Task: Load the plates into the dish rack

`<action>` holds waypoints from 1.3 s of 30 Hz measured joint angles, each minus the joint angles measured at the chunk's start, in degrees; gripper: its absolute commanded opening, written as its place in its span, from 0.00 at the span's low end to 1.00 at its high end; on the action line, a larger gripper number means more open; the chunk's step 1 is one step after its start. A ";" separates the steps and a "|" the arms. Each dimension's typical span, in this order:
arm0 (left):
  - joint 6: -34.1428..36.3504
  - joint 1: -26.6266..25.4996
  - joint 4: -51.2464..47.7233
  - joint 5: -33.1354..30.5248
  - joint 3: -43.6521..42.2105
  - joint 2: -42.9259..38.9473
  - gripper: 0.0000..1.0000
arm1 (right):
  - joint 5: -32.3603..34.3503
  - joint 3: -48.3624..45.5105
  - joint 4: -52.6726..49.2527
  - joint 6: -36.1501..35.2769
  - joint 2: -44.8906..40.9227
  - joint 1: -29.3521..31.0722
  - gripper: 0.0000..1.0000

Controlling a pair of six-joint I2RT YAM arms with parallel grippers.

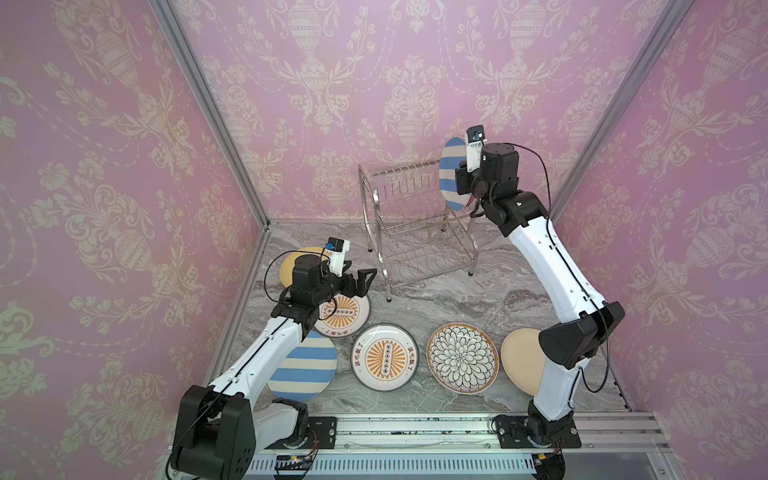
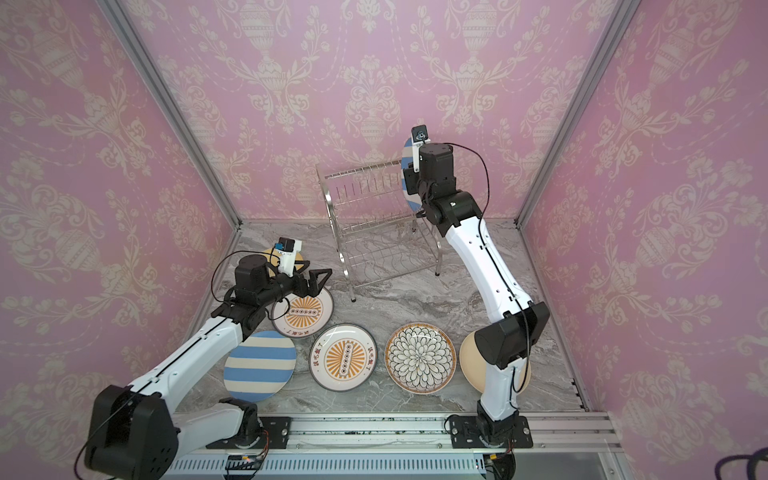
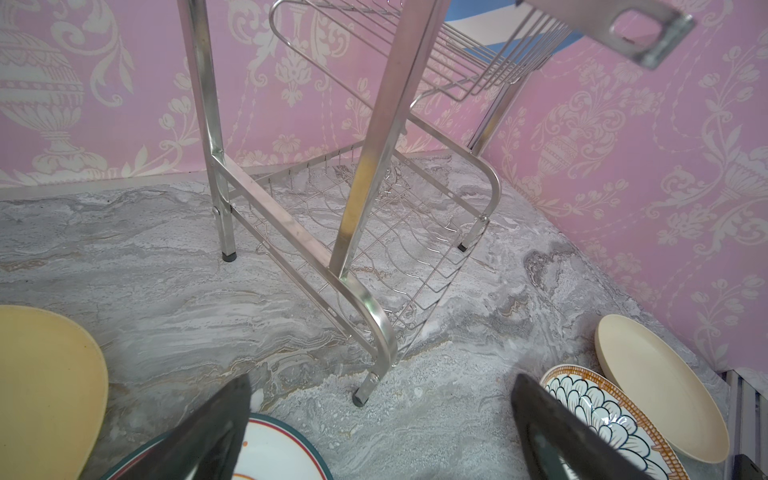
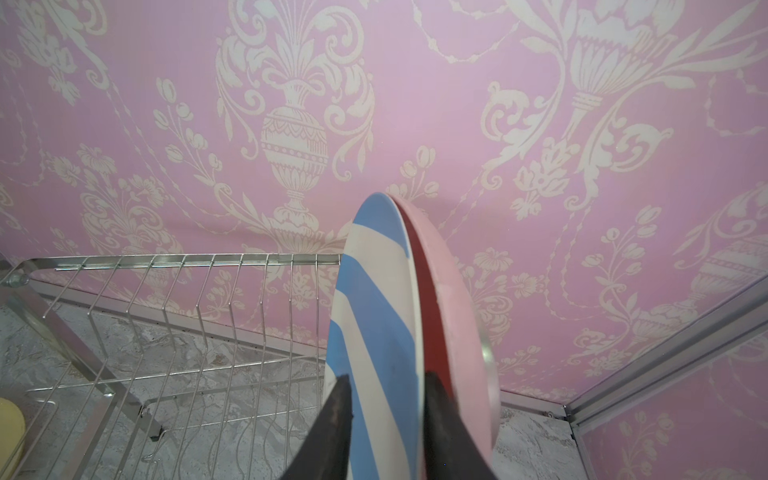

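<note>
Straddling striped plate (image 4: 376, 291) edge, right pincer (image 4: 387, 380) beside rack (image 4: 187, 261).

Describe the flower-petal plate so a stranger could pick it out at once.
Start at the steel dish rack at the back of the marble table, then come forward to the row lying flat near the front edge. The petal plate lies between an orange sunburst plate and a plain beige plate. It alone is covered in black-outlined white petals with an orange rim.

Dish rack (image 1: 415, 226) top: right end is blocked by striped plate (image 1: 449, 174) and pink plate (image 4: 457, 299); other slots are left free.
Counter (image 1: 449, 299) middle: left bare; front edge is lined by flat plates (image 1: 384, 357).
</note>
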 measured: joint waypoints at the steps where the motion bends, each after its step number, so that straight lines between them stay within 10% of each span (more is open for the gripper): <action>1: 0.02 0.00 -0.44 0.00 0.00 0.00 0.99 | 0.00 0.00 -0.22 0.00 0.15 0.00 0.30; 18: 0.00 0.00 -6.67 -3.06 4.87 -0.26 0.99 | -0.50 4.17 -4.72 -2.67 3.61 0.35 0.03; 39: -1.05 0.00 -7.91 -4.09 11.28 4.85 0.99 | -3.65 8.98 -4.00 -3.08 4.52 0.66 0.00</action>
